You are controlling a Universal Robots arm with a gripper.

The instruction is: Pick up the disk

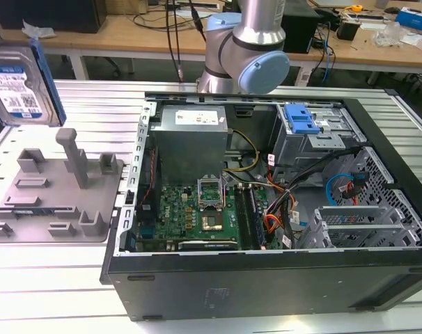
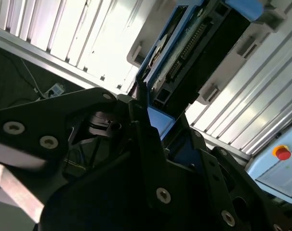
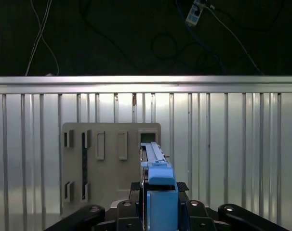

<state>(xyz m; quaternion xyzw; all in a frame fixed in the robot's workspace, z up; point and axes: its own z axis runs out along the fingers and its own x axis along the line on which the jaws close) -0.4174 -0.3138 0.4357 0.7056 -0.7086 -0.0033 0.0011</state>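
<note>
Disk (image 1: pixel 19 87) raised at the exterior view's upper left above grey tray (image 1: pixel 54 188), gripper (image 3: pixel 158 192) clamped on disk's blue rail in first wrist view

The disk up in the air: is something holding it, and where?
Yes. The pincer grips the disk by one end, fingers against its blue rails, above the grey tray.

The disk (image 1: pixel 19 87) carries a white-and-blue printed label, its print too small to read.
</note>
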